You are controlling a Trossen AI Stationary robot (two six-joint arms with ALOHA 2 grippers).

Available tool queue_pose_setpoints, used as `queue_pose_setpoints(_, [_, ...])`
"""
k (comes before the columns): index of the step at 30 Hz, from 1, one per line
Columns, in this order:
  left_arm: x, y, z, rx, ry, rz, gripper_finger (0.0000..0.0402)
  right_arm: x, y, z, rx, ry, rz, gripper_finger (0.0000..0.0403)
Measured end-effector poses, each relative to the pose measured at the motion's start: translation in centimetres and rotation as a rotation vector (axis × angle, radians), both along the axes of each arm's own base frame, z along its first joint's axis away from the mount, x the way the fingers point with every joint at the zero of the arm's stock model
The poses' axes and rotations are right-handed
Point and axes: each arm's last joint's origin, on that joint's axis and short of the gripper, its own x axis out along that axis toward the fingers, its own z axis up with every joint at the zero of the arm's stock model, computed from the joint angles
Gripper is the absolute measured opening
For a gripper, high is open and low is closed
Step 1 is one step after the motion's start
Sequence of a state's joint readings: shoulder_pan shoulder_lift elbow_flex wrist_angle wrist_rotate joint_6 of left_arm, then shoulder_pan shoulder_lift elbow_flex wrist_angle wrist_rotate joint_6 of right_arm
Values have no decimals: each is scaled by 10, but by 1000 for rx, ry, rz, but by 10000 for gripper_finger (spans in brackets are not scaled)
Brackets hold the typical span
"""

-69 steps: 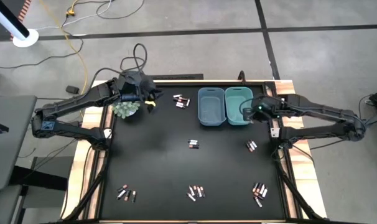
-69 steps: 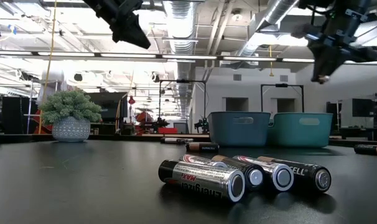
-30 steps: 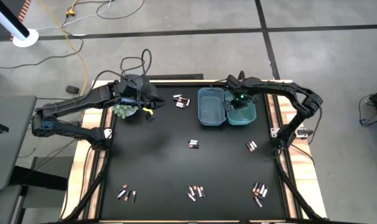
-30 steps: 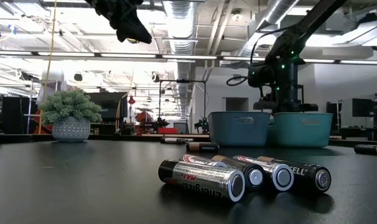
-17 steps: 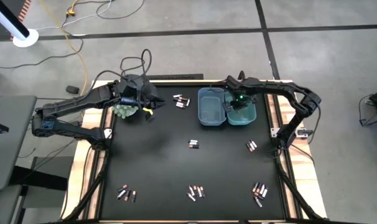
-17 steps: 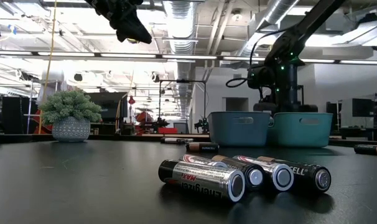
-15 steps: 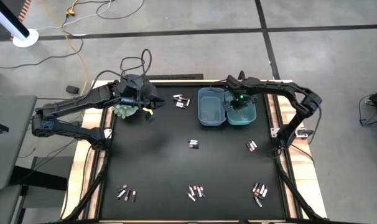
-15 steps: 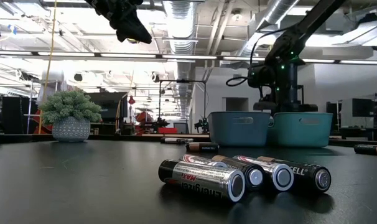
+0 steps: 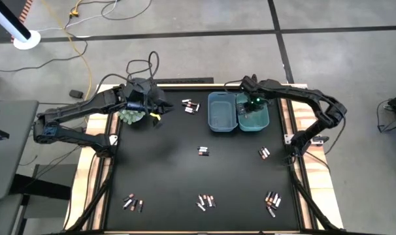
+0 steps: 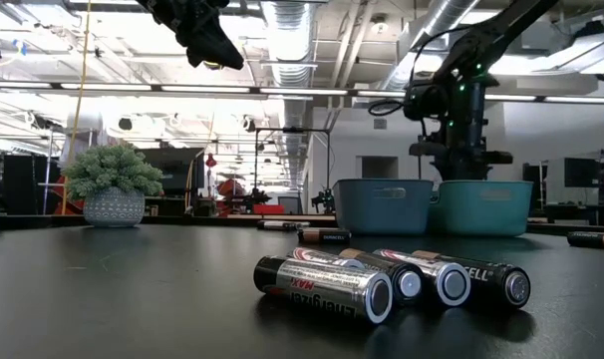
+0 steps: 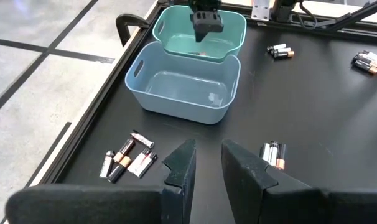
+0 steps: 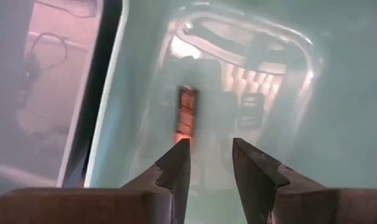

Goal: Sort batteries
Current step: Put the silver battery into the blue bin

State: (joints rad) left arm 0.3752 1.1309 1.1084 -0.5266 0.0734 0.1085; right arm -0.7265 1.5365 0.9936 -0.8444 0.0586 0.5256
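Small batteries lie on the black table in several clusters: near the far edge (image 9: 190,106), at the middle (image 9: 203,151), at the right (image 9: 264,153), and three groups along the near edge (image 9: 206,201). My right gripper (image 12: 208,149) hangs open inside the teal bin (image 9: 253,112), pointing down. One dark battery with a copper end (image 12: 185,112) lies on that bin's floor just beyond the fingertips. My left gripper (image 11: 207,155) is open and held high over the table's far left corner (image 9: 157,109), touching nothing. The blue bin (image 9: 221,111) stands beside the teal one.
A small potted plant (image 9: 131,115) stands under the left arm at the far left corner. The two bins stand side by side at the far edge. Five batteries (image 10: 392,281) lie close before the low camera. Bare black table spreads between the clusters.
My right gripper has swung from the table's right edge to over the teal bin, dipped into it, and is still low inside it. The left arm has shifted a little.
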Motion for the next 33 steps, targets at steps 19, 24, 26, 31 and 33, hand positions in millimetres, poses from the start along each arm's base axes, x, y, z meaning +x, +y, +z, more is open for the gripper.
queue_pose_setpoints(19, [2,-3,2,45,-9,-39,70,-49,98,87,-53,-141,14,123])
queue_pose_setpoints(24, [9,-17,5,21,-56,-2,70,-65,125,92,3,-81,31,123])
queue_pose_setpoints(26, [12,-25,7,29,-81,21,70,-69,136,94,10,-73,49,123])
queue_pose_setpoints(31, [18,-47,11,39,-126,2,70,-70,158,94,-8,-63,94,123])
queue_pose_setpoints(33, [20,-56,12,18,-148,14,70,-70,166,89,2,-42,126,123])
